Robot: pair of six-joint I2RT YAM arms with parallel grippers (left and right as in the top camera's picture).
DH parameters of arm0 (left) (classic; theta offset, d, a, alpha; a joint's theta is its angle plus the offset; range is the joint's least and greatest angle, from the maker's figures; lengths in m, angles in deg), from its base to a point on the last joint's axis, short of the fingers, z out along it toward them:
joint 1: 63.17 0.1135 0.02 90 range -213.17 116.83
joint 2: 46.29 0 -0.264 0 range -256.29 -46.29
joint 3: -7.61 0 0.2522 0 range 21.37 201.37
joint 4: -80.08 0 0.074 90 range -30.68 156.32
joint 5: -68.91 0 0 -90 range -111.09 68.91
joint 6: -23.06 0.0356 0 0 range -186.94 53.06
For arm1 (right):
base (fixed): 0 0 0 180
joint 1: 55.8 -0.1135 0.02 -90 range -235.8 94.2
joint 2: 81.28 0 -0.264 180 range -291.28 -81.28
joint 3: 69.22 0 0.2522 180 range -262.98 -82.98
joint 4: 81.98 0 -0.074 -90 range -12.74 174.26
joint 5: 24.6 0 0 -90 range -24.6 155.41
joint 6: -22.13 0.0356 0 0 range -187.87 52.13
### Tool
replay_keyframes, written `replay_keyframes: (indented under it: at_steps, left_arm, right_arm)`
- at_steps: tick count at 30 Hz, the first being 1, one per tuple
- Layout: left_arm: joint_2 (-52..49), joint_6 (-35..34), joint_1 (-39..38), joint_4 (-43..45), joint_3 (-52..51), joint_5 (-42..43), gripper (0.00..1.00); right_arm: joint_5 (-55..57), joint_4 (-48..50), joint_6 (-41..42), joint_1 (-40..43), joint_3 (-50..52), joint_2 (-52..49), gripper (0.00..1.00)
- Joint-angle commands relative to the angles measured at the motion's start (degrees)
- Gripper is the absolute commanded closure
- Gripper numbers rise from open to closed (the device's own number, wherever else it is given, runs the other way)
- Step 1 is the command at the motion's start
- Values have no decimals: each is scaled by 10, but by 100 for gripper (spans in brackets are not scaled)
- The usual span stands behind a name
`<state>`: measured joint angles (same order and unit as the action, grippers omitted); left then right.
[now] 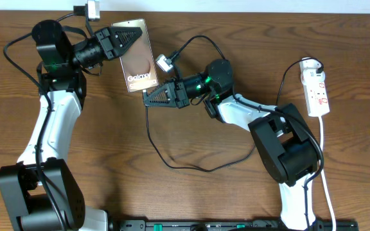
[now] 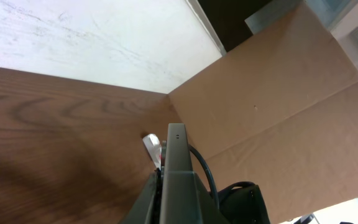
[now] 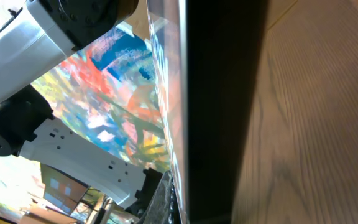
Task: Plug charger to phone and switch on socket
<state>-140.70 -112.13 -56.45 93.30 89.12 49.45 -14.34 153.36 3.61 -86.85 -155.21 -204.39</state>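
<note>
Wooden surface (image 1: pixel 236 38), two arms on it: left arm (image 1: pixel 56 122) along the left edge, right arm (image 1: pixel 281 147) coming in from the front-right.

The phone (image 1: pixel 140 61) was near the back edge, a bit left of centre. It sat skewed, bronze face up to the overhead view with "Galaxy" readable. Its upper-left corner was in the left end effector (image 1: pixel 128 37), fingers clamped on it. In the left wrist view the phone (image 2: pixel 178 168) stood edge-on between the fingers. Its lower end was clear of the surface.

The socket (image 1: pixel 317 90) lay by the right edge, long axis running front to back, well apart from the phone. It had red switch marks, a black plug (image 1: pixel 314 64) in its back end, and a white cord (image 1: pixel 324 160) running toward the front edge.

The charger (image 1: pixel 191 169) looped across the middle of the surface, from the socket side round to the right end effector (image 1: pixel 148 99). That end effector's fingers were together, pinched on the cable's end, just beside the phone's lower edge. The connector tip itself was hidden, so couldn't tell if it was seated in the phone.

The right wrist view was partly filled by a dark edge and a glossy reflection, too close to read.
</note>
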Motion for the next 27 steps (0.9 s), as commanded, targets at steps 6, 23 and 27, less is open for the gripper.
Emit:
replay_keyframes:
  at_steps: [6,23,27]
  left_arm:
    - [1,-7,-6,-7,-2,82,92]
    - [1,6,-6,-7,-2,100,92]
    - [1,6,-6,-7,-2,100,93]
  right_arm:
    - [87,6,7,30,-8,2,99]
    - [56,6,9,40,-8,2,99]
    - [52,5,9,40,-8,2,99]
